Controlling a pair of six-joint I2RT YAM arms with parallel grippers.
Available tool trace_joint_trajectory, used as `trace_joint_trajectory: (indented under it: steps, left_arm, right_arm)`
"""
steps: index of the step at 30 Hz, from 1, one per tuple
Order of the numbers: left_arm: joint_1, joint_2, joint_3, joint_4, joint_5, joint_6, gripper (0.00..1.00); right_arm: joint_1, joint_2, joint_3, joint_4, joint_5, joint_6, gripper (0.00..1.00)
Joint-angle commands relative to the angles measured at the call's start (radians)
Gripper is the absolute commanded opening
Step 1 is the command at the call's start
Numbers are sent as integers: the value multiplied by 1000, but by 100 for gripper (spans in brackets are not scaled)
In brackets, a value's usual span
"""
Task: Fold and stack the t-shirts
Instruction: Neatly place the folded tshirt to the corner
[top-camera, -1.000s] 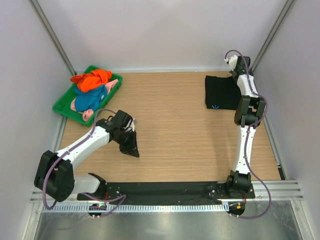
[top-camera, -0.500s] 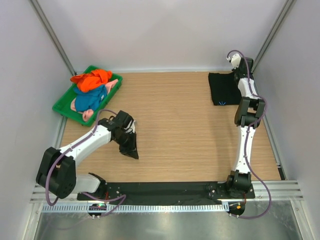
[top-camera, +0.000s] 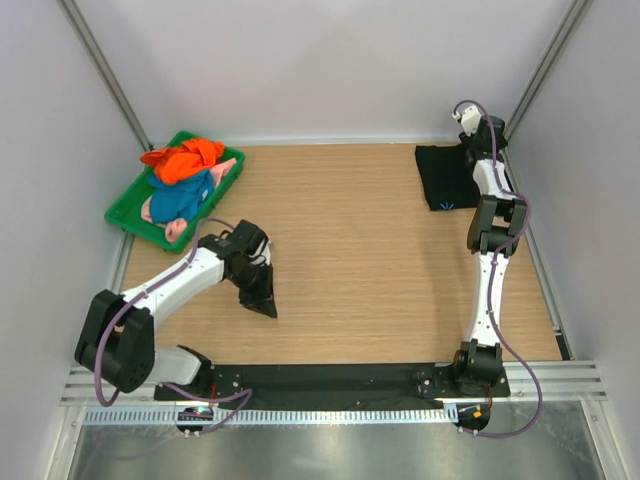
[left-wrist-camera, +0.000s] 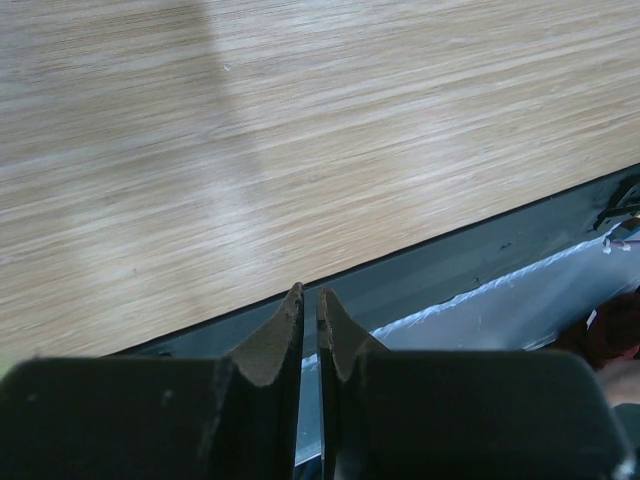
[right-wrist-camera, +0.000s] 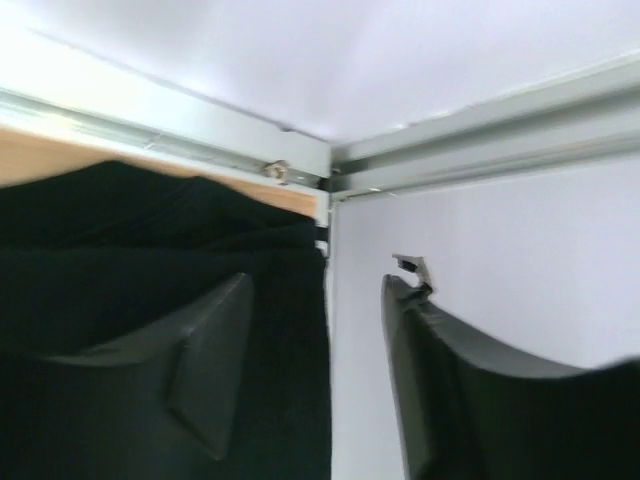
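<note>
Overhead, right arm (top-camera: 490, 225) partly hides black t-shirt (top-camera: 442, 180); right gripper (right-wrist-camera: 318, 300) gapes empty, left gripper (left-wrist-camera: 310, 300) closed.

I see bare light wooden tabletop (top-camera: 350, 230) to the right of the green plastic tray (top-camera: 128, 224), free up to the folded black t-shirt (top-camera: 445, 180) in the far right corner. The white right arm (top-camera: 490, 280) stands over that corner, close by the wall. On the near side of the tray, the white left arm (top-camera: 178, 280) lies across the way.
</note>
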Motion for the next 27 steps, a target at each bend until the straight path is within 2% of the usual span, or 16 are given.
trace_joint_trajectory:
  steps: [1, 3, 8, 13, 14, 17, 19, 20, 21, 22, 23, 24, 25, 26, 27]
  left_arm:
    - [4, -9, 32, -25, -1, 0, 9]
    - [6, -32, 35, -29, -7, -11, 9]
    - [6, -75, 76, -9, -18, -84, 10]
    - [6, -127, 119, 54, -29, -170, 13]
    - [6, -138, 122, 65, -29, -183, 13]
    - [6, -190, 110, 111, -35, -248, 13]
    - [6, -245, 81, 148, -50, -308, 13]
    - [6, -264, 67, 159, -64, -325, 15]
    - [6, -280, 44, 172, -71, -341, 17]
    - [6, -300, 32, 188, -81, -366, 19]
    - [6, -331, 22, 195, -113, -377, 25]
    - [6, -351, -2, 200, -128, -387, 28]
    - [4, -368, -14, 209, -139, -405, 31]
    - [4, -400, -28, 237, -148, -414, 34]
    - [4, -417, -62, 257, -153, -423, 34]
  right_arm:
    - [0, -32, 46, 119, 87, 23, 67]
    - [1, -66, 40, 108, 113, 46, 76]
    - [50, -259, -51, 23, 202, 154, 81]
    - [183, -494, -293, -117, 233, 350, 86]
    - [200, -581, -368, -169, 239, 370, 94]
    - [317, -719, -506, -244, 236, 498, 99]
    - [349, -875, -662, -324, 161, 616, 100]
    - [367, -929, -777, -346, 114, 766, 100]
    - [374, -995, -854, -335, -31, 822, 100]
    - [378, -1117, -943, -294, -114, 906, 100]
    - [388, -1188, -1123, -242, -187, 948, 100]
    - [413, -1250, -1208, -149, -245, 1027, 100]
    - [424, -1364, -1286, -112, -267, 1080, 100]
    - [426, -1412, -1425, -43, -307, 1130, 100]
    - [426, -1457, -1486, -30, -319, 1242, 100]
